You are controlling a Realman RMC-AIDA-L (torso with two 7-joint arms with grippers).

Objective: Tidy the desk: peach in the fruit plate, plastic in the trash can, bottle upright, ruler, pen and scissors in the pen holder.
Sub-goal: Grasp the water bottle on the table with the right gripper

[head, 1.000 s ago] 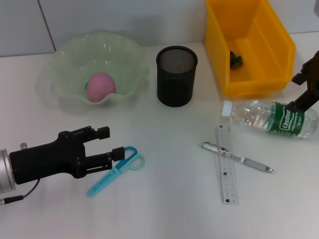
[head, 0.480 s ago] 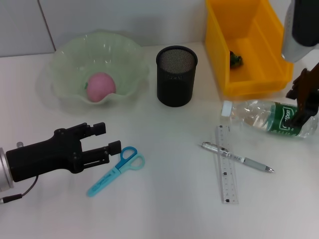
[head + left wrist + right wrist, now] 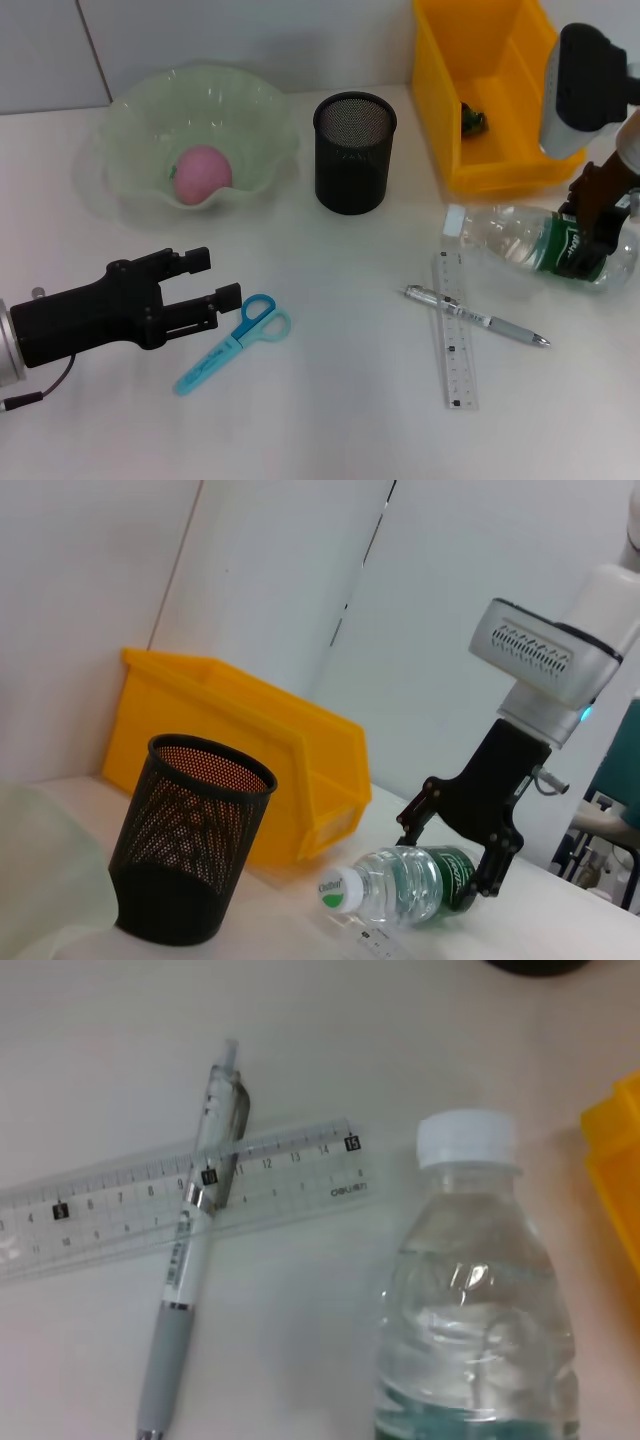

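Head view: right gripper (image 3: 592, 240) straddling lying clear plastic bottle (image 3: 530, 242) at green label, jaws wide. Left gripper (image 3: 205, 280) open beside blue scissors (image 3: 235, 341).

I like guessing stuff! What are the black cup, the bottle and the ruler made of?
The cup looks like black metal mesh: its wall is a fine grid you can see through. The bottle looks like clear, shiny plastic, with a white cap and green label. The ruler seems clear plastic too: the table shows through its printed marks.
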